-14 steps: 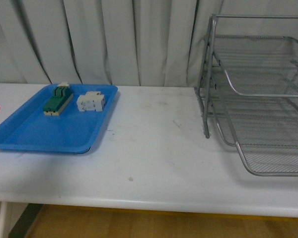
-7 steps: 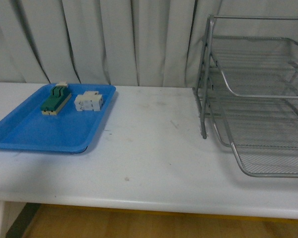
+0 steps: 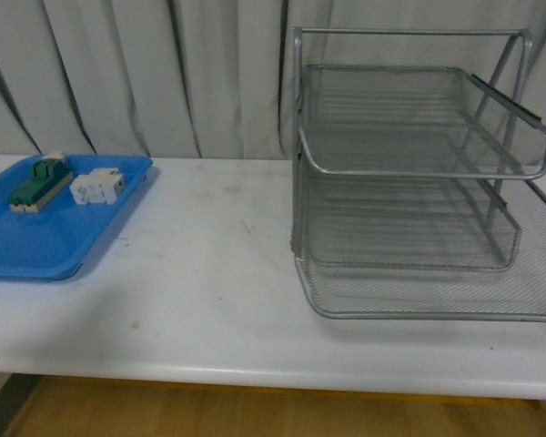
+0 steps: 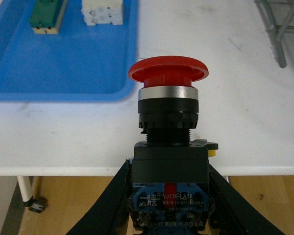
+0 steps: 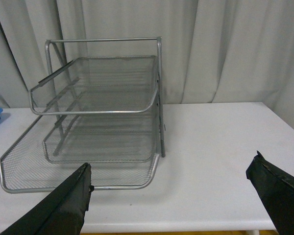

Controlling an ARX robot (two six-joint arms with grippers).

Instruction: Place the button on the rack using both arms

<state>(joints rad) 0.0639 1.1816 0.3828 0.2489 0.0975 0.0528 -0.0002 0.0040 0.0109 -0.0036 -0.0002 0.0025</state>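
Left gripper (image 4: 169, 200) clamps the button (image 4: 167, 73), held clear of the surface (image 4: 245, 98) near its front edge. Right gripper (image 5: 172, 164) hovers with jaws wide apart, facing the rack (image 5: 100, 93).

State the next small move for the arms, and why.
Probably carry the button, clamped in the left gripper, toward the right gripper for a handover. The right gripper is open and empty, facing the rack; the button hangs near the blue tray, far from the rack.
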